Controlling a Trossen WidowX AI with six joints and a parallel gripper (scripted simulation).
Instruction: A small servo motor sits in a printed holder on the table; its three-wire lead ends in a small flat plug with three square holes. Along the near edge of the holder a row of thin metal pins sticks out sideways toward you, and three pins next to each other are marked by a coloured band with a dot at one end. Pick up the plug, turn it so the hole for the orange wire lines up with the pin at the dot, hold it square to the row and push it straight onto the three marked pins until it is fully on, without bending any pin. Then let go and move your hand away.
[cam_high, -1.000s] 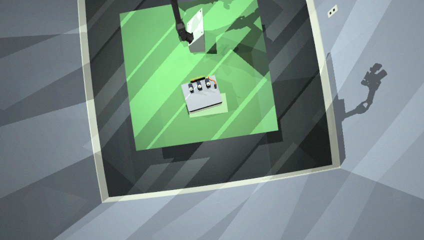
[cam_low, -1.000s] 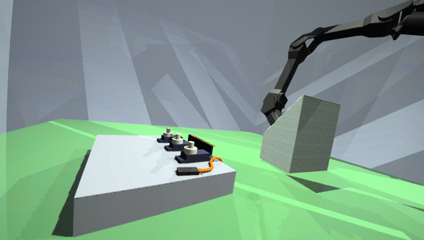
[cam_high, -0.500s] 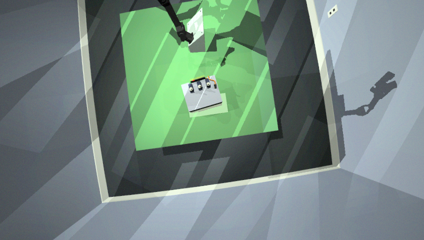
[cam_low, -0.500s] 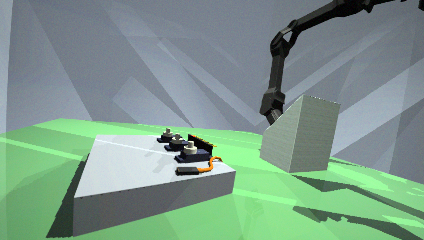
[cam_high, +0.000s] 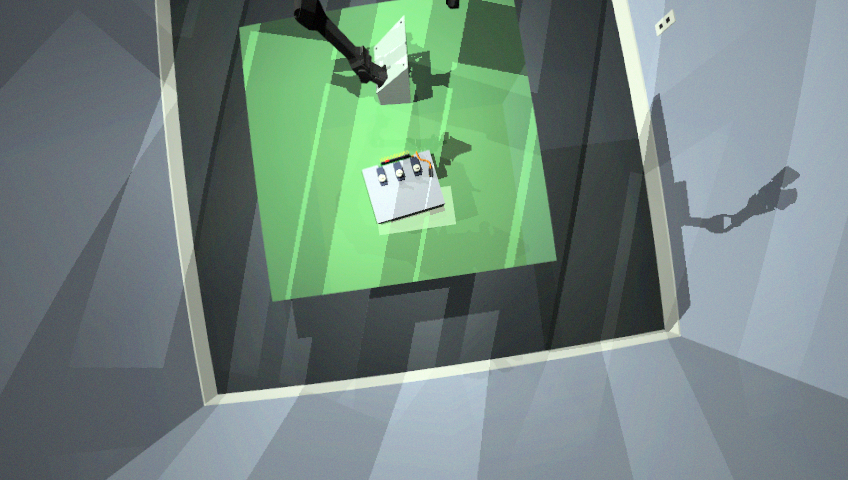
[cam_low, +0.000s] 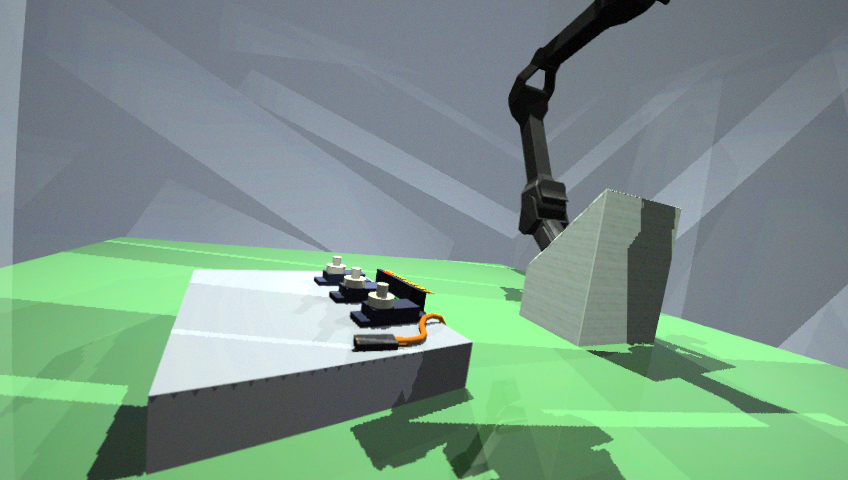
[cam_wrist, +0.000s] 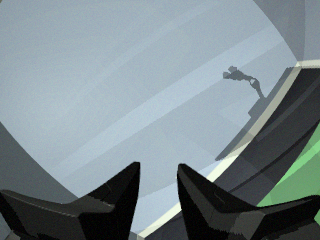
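The black plug (cam_high: 430, 172) (cam_low: 374, 342) lies flat on the pale block (cam_high: 407, 199) (cam_low: 238, 344), beside the nearest of three dark servos (cam_high: 417, 167) (cam_low: 392, 310) with white round tops. Its orange lead (cam_high: 424, 160) (cam_low: 421, 330) curves away from the plug toward the block's edge. A dark strip (cam_low: 399, 289) with red and yellow along its top stands at the servos' ends; single pins and the dot are too small to tell. My gripper (cam_wrist: 159, 168) is partly open and empty, with a narrow gap between its fingertips. It is high up, away from the plug, and faces the wall.
A pale wedge-shaped stand (cam_high: 393, 95) (cam_low: 553, 303) is on the green surface (cam_high: 309, 237) (cam_low: 714, 368), with my arm (cam_high: 339, 41) (cam_low: 535, 142) rising from it. A wall socket (cam_high: 665, 22) is at the upper right. Shadows cross the surface and walls.
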